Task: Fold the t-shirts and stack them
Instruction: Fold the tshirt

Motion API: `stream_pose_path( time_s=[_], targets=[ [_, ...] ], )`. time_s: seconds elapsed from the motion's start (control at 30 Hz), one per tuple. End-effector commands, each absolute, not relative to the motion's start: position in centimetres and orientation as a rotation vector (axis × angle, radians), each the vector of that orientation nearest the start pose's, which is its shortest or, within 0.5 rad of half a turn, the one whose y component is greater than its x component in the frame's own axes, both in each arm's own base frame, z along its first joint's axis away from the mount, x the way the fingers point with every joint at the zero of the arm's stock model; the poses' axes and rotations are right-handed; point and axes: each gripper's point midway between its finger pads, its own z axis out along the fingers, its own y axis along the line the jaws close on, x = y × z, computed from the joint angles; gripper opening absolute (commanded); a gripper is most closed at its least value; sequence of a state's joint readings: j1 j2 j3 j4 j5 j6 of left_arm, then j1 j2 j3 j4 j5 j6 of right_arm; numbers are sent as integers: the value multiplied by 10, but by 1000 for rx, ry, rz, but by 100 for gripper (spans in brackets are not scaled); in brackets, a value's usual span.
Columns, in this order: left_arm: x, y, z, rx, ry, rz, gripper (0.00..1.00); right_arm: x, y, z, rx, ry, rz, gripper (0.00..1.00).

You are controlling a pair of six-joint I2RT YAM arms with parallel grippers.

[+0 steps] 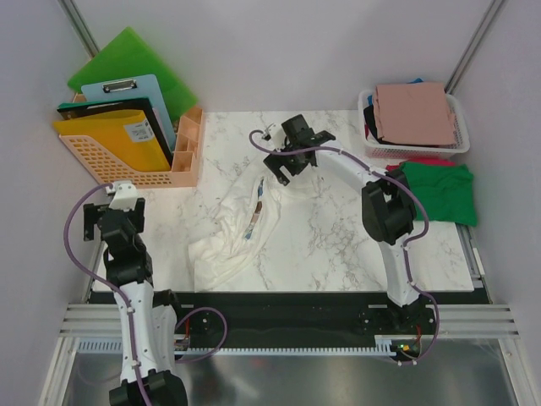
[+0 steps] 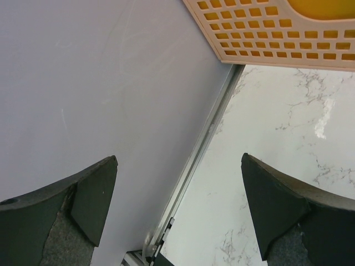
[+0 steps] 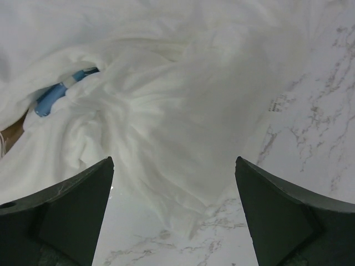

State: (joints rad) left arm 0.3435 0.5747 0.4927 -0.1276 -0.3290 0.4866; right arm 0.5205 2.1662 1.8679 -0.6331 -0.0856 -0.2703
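Note:
A crumpled cream-white t-shirt with a blue-and-brown print lies in a heap on the marble table. My right gripper hovers open above the shirt's far end; in the right wrist view the white cloth fills the space ahead of the fingers, with nothing between them. A green t-shirt lies flat at the table's right edge. A dusty-pink t-shirt lies folded on top of the white basket. My left gripper is open over the table's left edge, holding nothing.
A peach file rack with green boards, a clipboard and yellow folders stands at the back left; its mesh wall is just ahead of the left gripper. Red, black and blue cloth peeks out under the pink shirt. Grey walls enclose the table.

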Motion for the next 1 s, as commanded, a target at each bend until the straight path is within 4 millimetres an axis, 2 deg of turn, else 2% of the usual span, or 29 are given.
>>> stream_pose_path(
  time_s=[0.0,0.1,0.23,0.33,0.47,0.53,0.57,0.63,0.67,0.7,0.73,0.77,0.8,0.83,0.87,0.9,0.93,0.97],
  targets=[
    [223,157,204,-103,1855,852,100,450,284,70,-1079,2330,200,98],
    [222,154,199,-100,1868,830,100,448,286,57,-1087,2350,201,98],
    [222,154,204,-109,1866,830,100,442,286,41,-1104,2382,217,98],
    [222,152,209,-92,1855,826,100,437,278,30,-1103,2408,219,98],
    [224,151,202,-69,1873,816,100,439,263,16,-1104,2426,177,98],
    [224,150,197,-68,1886,809,100,450,254,10,-1090,2430,134,98],
    [224,150,196,-65,1888,808,100,454,248,-1,-1098,2445,114,98],
    [225,149,193,-60,1892,803,100,471,239,1,-1065,2442,102,98],
    [224,149,192,-58,1894,803,100,477,235,-7,-1072,2448,93,98],
    [225,149,192,-54,1896,803,100,493,230,1,-1040,2430,76,98],
    [224,149,191,-52,1898,804,100,499,226,-11,-1041,2449,62,98],
    [224,149,192,-52,1897,807,100,506,224,-11,-1036,2446,53,98],
    [224,149,191,-48,1899,807,100,525,221,4,-1014,2415,27,98],
    [224,149,192,-46,1898,811,100,530,220,-9,-1015,2435,24,98],
    [225,149,192,-42,1901,811,100,540,215,-7,-1003,2428,-12,98],
    [225,149,194,-39,1899,814,100,558,214,9,-975,2384,-38,98],
    [225,150,193,-42,1902,813,100,564,210,-2,-971,2393,-74,98],
    [225,150,192,-40,1908,811,100,576,209,9,-952,2355,-100,98]
  ],
)
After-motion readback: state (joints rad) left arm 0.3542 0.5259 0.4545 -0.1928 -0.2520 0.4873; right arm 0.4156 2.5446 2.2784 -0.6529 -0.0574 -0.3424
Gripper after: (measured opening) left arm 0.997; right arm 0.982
